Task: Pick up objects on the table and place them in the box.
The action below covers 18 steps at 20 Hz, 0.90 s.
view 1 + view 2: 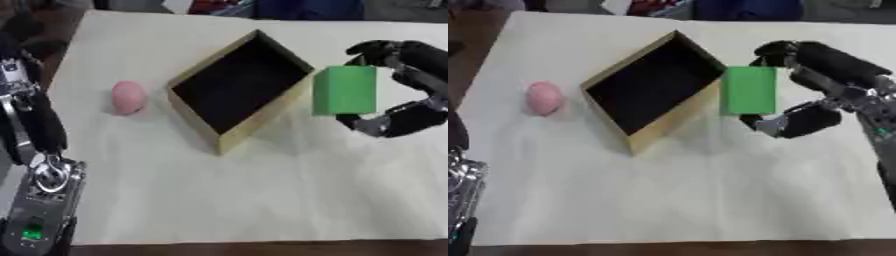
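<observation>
A green block (345, 90) is held up just right of the wooden box (229, 134), close to its right wall. My right hand (820, 80) comes in from the right and is curled round the block, fingers over its top and thumb under its lower edge. The box is open on top with a dark inside and lies turned diagonally on the table. A pink egg-shaped object (128, 97) rests on the white cloth to the left of the box. My left arm (35, 165) and hand show along the left edge.
A white cloth (262, 200) covers the table down to the front edge. Coloured items lie beyond the table's far edge (227, 7).
</observation>
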{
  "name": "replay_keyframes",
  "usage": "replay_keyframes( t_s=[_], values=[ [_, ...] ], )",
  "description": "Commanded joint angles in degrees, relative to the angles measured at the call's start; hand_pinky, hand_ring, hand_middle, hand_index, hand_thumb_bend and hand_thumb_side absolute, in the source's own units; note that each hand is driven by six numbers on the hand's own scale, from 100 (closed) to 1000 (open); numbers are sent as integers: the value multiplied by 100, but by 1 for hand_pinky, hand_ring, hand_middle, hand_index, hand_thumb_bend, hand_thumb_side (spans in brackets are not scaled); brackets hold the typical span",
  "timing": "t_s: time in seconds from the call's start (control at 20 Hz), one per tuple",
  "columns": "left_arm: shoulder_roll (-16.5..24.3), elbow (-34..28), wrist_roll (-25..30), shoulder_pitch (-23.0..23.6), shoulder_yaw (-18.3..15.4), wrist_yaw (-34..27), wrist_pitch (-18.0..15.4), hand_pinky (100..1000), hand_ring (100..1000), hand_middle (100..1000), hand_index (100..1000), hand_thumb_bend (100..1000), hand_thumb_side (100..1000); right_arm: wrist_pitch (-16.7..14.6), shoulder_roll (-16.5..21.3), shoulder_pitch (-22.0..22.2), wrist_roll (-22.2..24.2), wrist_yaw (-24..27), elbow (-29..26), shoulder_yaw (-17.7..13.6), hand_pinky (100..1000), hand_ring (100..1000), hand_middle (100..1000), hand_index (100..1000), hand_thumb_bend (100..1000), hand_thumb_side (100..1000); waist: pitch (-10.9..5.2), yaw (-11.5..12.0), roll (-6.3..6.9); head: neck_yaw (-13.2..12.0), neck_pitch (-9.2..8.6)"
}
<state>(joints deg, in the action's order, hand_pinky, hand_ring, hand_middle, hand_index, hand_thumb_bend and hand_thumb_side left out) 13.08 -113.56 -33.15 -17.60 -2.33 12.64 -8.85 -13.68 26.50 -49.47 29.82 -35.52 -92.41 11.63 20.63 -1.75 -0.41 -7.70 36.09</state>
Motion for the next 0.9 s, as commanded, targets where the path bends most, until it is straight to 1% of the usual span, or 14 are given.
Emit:
replay_keyframes(
  t_s=[0.05, 0.25, 0.4, 0.45, 0.6, 0.75, 0.9],
  values=[
    [45, -103, 36, -28, 20, -33, -8, 749, 615, 660, 805, 146, 977, 15, -57, -357, 7, 64, 27, 21, 920, 919, 454, 734, 100, 421, -133, 33, 14, 45, -70],
    [33, -103, 65, -42, 43, -51, -11, 750, 615, 660, 805, 146, 976, -71, -360, -792, 103, -74, 422, 80, 923, 920, 457, 735, 100, 423, -130, 105, 13, 108, -78],
    [26, -103, 85, -47, 57, -68, -15, 750, 615, 661, 805, 146, 976, -144, -600, -1097, 145, -208, 854, 97, 928, 922, 458, 736, 100, 439, -138, 160, 7, 174, -81],
    [21, -103, 93, -52, 65, -75, -16, 750, 615, 661, 805, 146, 976, -168, -700, -1184, 167, -244, 1016, 94, 934, 927, 457, 741, 100, 469, -142, 180, 7, 199, -81],
    [4, -103, 123, -69, 89, -99, -20, 750, 616, 661, 805, 146, 976, -206, -1031, -1428, 252, -364, 1526, 26, 938, 932, 458, 744, 100, 493, -158, 233, 7, 272, -74],
    [-7, -103, 155, -83, 110, -122, -24, 750, 616, 661, 805, 146, 975, -249, -1355, -1623, 391, -542, 2053, -66, 944, 940, 467, 752, 100, 573, -183, 301, 14, 351, -74],
    [-19, -103, 176, -89, 123, -144, -25, 750, 616, 661, 805, 146, 975, -337, -1593, -1786, 486, -809, 2533, -149, 945, 943, 480, 759, 100, 606, -193, 354, 13, 408, -89]
  ],
)
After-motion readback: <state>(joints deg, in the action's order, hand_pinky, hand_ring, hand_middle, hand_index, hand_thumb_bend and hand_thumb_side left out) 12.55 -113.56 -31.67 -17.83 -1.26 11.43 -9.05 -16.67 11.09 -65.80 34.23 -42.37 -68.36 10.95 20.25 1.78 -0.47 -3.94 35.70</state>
